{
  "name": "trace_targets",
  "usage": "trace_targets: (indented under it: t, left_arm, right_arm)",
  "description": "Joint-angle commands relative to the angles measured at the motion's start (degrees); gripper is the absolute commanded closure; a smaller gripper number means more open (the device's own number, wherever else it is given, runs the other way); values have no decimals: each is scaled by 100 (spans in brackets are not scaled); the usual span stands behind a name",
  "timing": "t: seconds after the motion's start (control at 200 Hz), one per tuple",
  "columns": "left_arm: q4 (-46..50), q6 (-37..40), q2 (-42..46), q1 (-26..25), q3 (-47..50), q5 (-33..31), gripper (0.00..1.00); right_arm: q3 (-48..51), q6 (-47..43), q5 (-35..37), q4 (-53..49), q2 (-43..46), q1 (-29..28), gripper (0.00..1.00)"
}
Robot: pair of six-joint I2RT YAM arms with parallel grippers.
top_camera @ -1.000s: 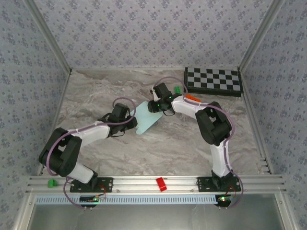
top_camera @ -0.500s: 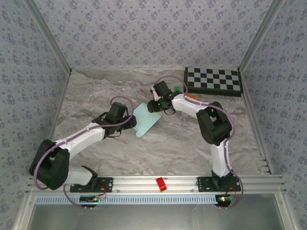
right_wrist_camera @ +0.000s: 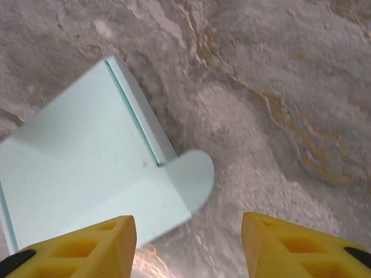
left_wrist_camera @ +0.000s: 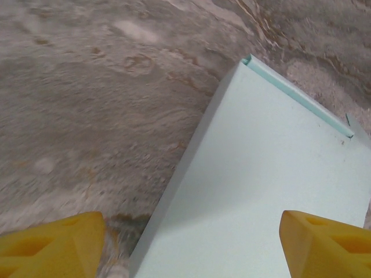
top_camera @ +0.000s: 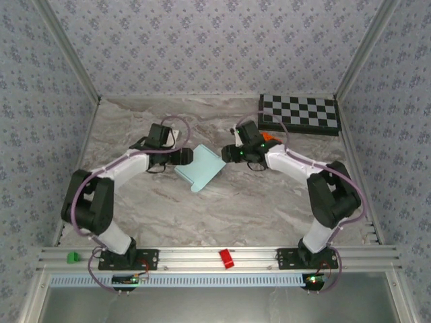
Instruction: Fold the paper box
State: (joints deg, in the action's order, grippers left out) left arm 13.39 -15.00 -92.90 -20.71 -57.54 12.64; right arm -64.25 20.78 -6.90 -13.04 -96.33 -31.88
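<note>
Mid-table on the marble top (top_camera: pixel 269 208), the paper box (top_camera: pixel 200 168) lies flat between the left gripper (top_camera: pixel 184 157) and the right gripper (top_camera: pixel 230 153), both spread wide and pinching nothing: light, thin, bendy card, I'd say, best taken by the rounded flap (right_wrist_camera: pixel 194 174)

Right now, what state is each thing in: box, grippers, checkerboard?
paper box: partly folded, lying on the table, rounded flap out, not held.
left gripper: open, over the box's left edge, empty.
right gripper: open, by the box's right side, empty.
checkerboard: lying flat, far right corner.
</note>
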Motion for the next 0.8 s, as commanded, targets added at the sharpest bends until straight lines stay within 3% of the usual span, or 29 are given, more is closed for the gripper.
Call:
trace_targets:
  t: [0.0, 0.18, 0.34, 0.58, 0.795]
  left_arm:
    - [-55, 515, -408, 110, -338, 806, 21]
    - [-80, 447, -685, 110, -427, 1281, 22]
    - [-222, -17, -621, 96, -163, 1555, 32]
    - [-794, -910, -238, -166, 490, 1520, 40]
    - [-1309, -1694, 176, -691, 968, 983, 42]
  right_arm:
    - [435, 252, 152, 144, 308, 34, 47]
    - [992, 398, 292, 220, 664, 22, 46]
    - [1355, 561, 269, 433, 818, 24, 46]
    - [1503, 758, -6, 830, 666, 15, 46]
    - [1562, 976, -314, 1179, 538, 26, 46]
